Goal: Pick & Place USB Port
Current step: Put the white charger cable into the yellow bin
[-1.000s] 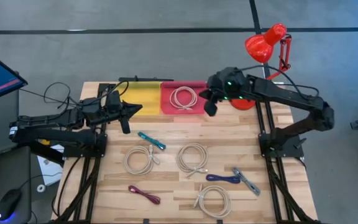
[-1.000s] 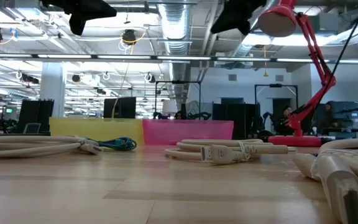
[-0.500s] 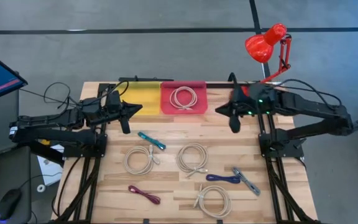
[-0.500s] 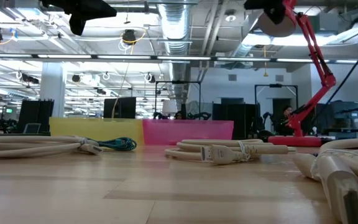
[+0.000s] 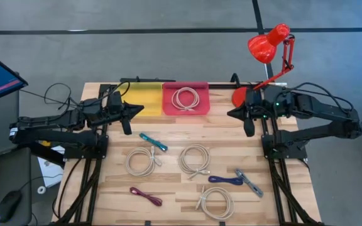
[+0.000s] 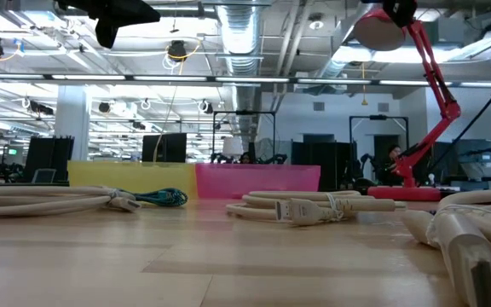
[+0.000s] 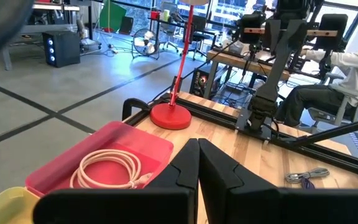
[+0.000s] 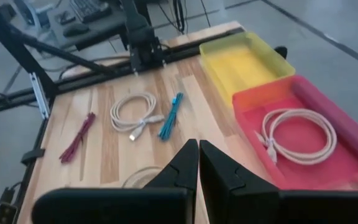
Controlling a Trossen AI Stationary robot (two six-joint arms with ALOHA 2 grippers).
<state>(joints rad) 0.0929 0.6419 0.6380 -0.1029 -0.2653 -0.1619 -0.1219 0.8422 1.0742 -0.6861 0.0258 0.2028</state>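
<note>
Our right hand (image 5: 249,119) hangs closed and empty above the back right part of the table (image 5: 168,188), just in front of the red lamp (image 5: 266,47); in its own wrist view the two fingers (image 8: 188,163) lie pressed together with nothing between them. Our left hand (image 5: 128,113) is likewise closed and empty, raised near the yellow tray (image 5: 144,97) at the back left.

Inward from the right hand, the pink tray (image 5: 187,108) sits beside the yellow one and already holds one coiled white cable (image 5: 185,98). The cables yet to be moved lie loose on the table in front: a teal cable (image 5: 153,141), two white coils (image 5: 142,160) and (image 5: 195,158) in the middle, a third white coil (image 5: 213,201) near the front edge, a maroon cable (image 5: 146,196) and a blue cable (image 5: 230,181).

We judge these cables light, soft and springy. A coil gripped by a single strand will likely sag or unwind, so the better hold seems to be where the loops are bundled together, or across the stiff plug end. The jacket looks smooth, so a firm pinch is called for; nothing here seems fragile.

Against the earlier frames, the right arm has swung away from over the pink tray toward the lamp, while the left arm and all the cables stay as they were.
</note>
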